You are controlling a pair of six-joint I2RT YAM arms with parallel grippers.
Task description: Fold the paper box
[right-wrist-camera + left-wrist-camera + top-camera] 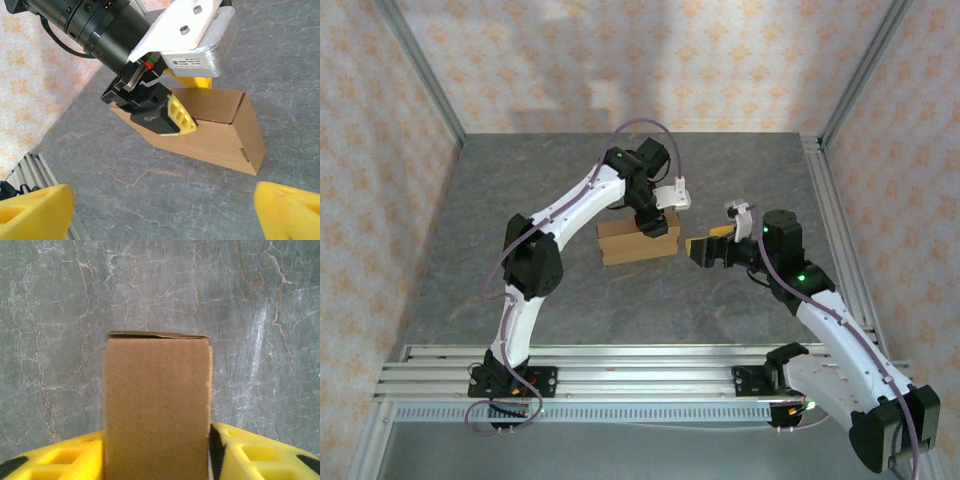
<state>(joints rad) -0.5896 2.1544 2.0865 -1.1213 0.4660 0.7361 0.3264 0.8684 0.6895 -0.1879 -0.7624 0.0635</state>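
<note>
The paper box (638, 243) is a closed tan cardboard block held up above the grey table, seen end-on in the left wrist view (157, 400). My left gripper (655, 225) comes down over its right part. Both yellow fingers (65, 457) press against the box's two long sides, so the gripper is shut on it. The right wrist view shows the box (220, 135) with one left finger (180, 117) flat on its near wall. My right gripper (703, 250) hovers just right of the box, open and holding nothing, its fingertips (35, 210) wide apart over bare table.
The marbled grey table (520, 190) runs to patterned walls at the back and sides. An aluminium rail (620, 365) carries both arm bases along the near edge. A frame bar (835, 220) lines the right side.
</note>
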